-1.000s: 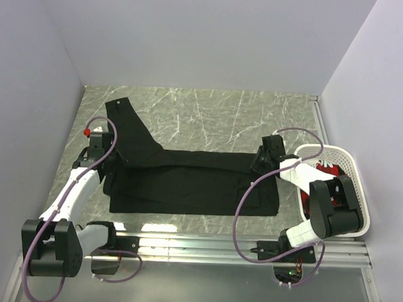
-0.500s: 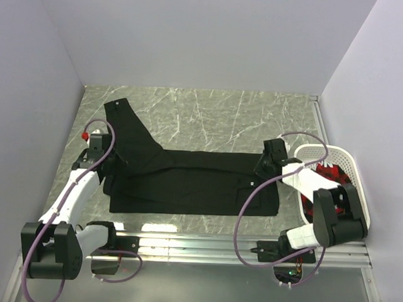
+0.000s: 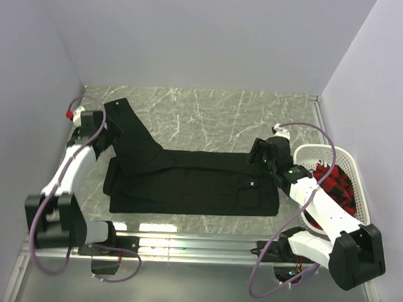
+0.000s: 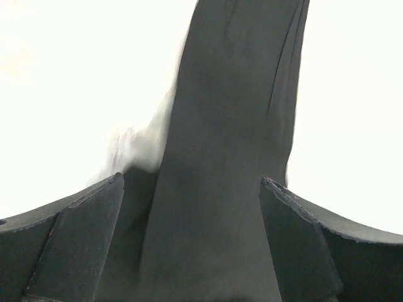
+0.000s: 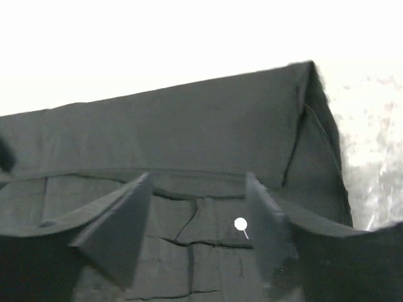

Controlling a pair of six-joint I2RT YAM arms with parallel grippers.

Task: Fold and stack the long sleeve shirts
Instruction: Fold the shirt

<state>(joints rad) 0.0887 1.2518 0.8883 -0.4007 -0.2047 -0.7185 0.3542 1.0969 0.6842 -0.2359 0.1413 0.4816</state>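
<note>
Both jaws spread | black shirt (image 3: 193,184) flat | white basket (image 3: 330,150) at right, red cloth (image 3: 333,175) inside

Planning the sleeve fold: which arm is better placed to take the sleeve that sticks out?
Left, most likely. The left gripper hangs open right over the sleeve, a finger toward each side of it. The right gripper is at the far end of the shirt.
</note>
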